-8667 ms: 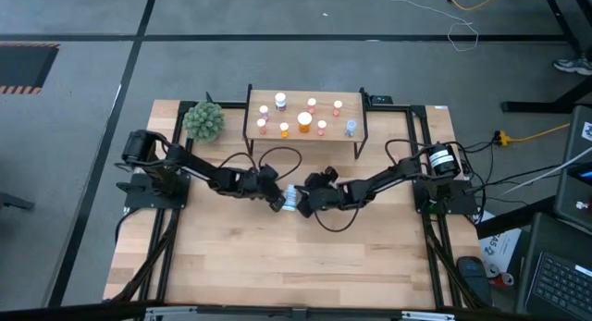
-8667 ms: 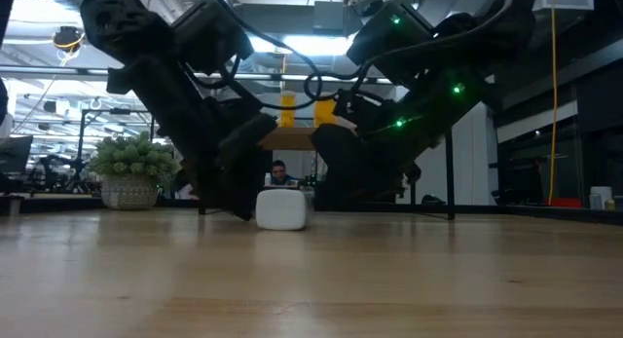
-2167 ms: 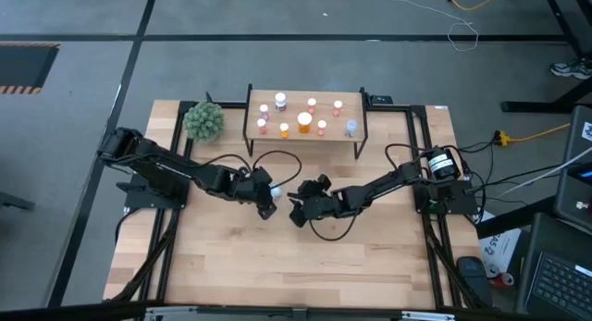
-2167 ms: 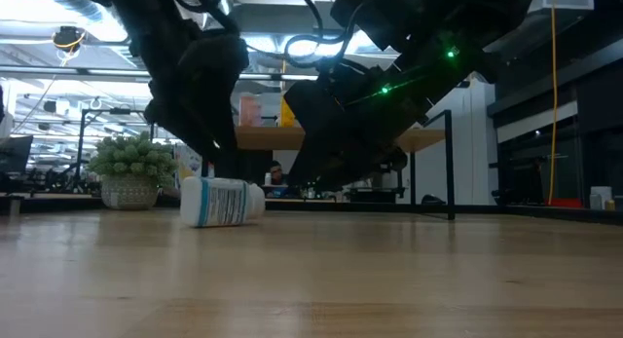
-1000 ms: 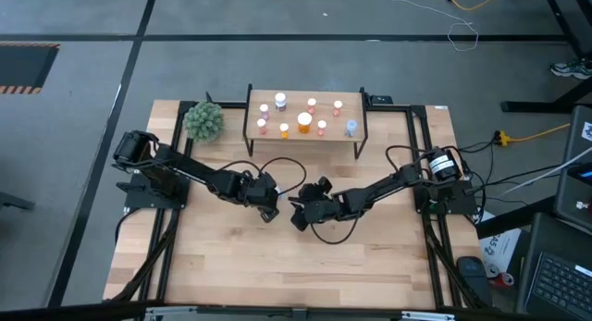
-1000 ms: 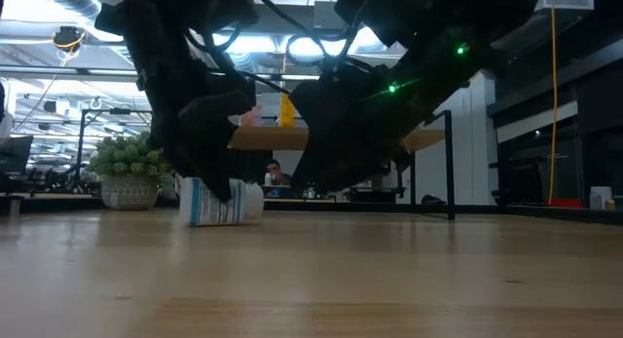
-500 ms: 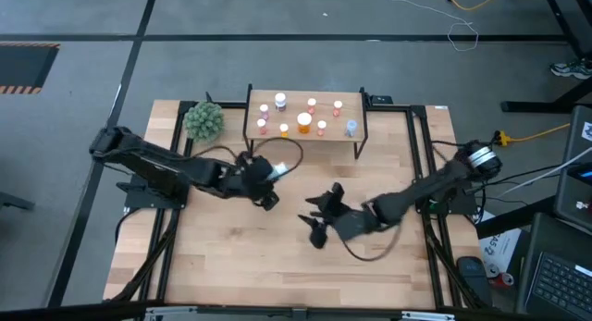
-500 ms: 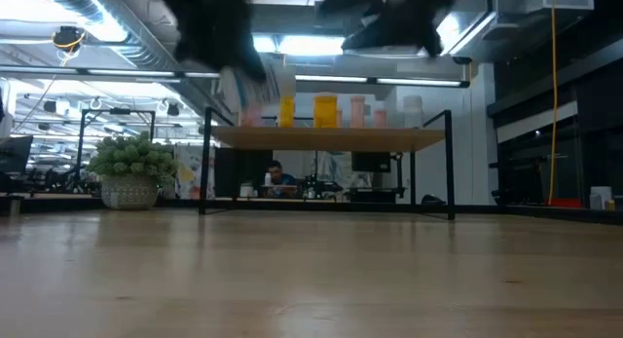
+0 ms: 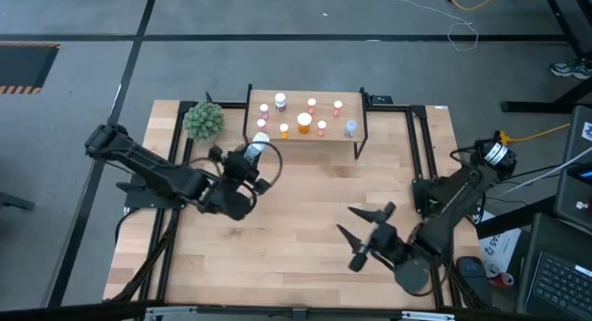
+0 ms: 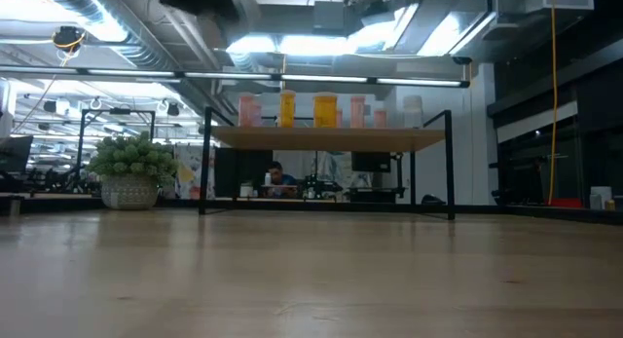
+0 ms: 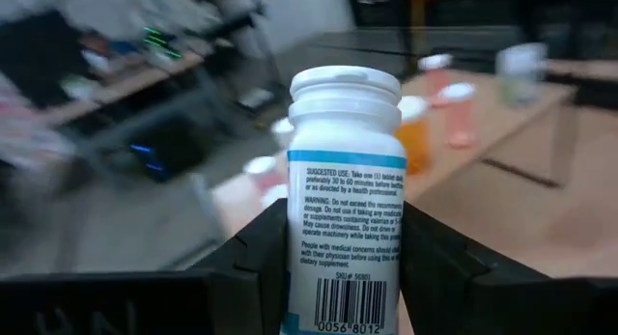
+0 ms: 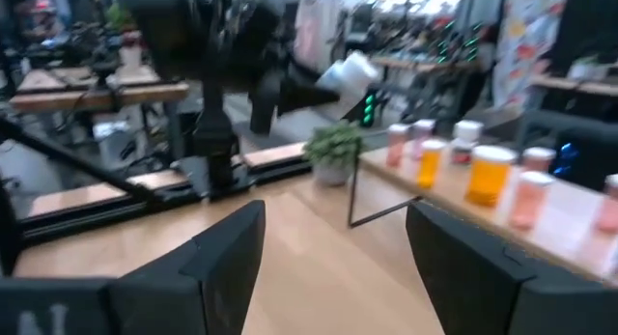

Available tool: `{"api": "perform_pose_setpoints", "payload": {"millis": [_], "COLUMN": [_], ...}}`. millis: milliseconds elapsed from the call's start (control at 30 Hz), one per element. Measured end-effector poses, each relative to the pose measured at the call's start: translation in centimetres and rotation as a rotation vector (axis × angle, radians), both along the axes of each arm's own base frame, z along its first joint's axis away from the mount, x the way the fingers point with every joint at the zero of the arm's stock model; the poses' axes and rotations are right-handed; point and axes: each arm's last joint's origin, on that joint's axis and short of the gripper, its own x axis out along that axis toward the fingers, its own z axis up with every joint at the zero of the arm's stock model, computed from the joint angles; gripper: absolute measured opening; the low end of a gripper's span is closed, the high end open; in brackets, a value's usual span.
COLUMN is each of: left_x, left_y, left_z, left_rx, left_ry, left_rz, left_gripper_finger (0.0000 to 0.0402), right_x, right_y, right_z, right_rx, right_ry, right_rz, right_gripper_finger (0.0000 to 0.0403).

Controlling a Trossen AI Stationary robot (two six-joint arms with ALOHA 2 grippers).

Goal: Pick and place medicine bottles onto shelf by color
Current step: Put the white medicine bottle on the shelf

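Observation:
My left gripper (image 9: 253, 154) is shut on a white medicine bottle (image 11: 345, 181) with a white cap and a printed label, held in the air just in front of the shelf's left end. The shelf (image 9: 344, 143) is a light-wood board on a black frame at the table's far side. Several orange, pink, white and pale bottles (image 9: 303, 121) stand on it, and they also show in the low view (image 10: 324, 110). My right gripper (image 9: 357, 236) is open and empty above the table's near right part. My left gripper pinches the bottle's labelled body (image 11: 338, 277) between its two fingers (image 11: 259, 263), one on each side, toward the bottle's bottom end. The capped end (image 11: 345, 84) sticks out ahead of the fingers toward the shelf. The bottle is lifted clear of the table.
A green spiky plant ball (image 9: 203, 120) in a basket stands left of the shelf, close to my left arm. Black frame rails run along the table's left and right sides. Bare wood (image 9: 296, 238) lies between the two arms.
My left gripper has shut on the white bottle that lay on its side on the table, lifted it clear and carried it up and toward the shelf's left end. My right gripper has drawn back toward the table's near right corner and stands open.

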Motion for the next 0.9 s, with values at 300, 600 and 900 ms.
{"api": "perform_pose_setpoints", "payload": {"millis": [300, 600, 900], "left_x": [0.4, -2.9, -4.3], "left_y": [0.6, 4.5, 8.7], "left_z": [-2.7, 0.9, 2.2], "left_rx": [0.102, 0.029, -0.201], "left_ry": [-0.029, -0.086, -0.045], "left_rz": [0.141, 0.211, 0.135], "left_gripper_finger": [0.0144, 0.0144, 0.0144], "right_x": [-2.4, -2.6, -2.6], "right_y": [1.8, 1.9, 1.9], "right_z": [0.1, 0.1, 0.1], "right_rx": [-0.035, -0.068, -0.113], "right_ry": [-0.041, -0.019, 0.012], "right_rz": [-0.019, -0.011, -0.011], "right_gripper_finger": [0.0255, 0.0255, 0.0255]}}
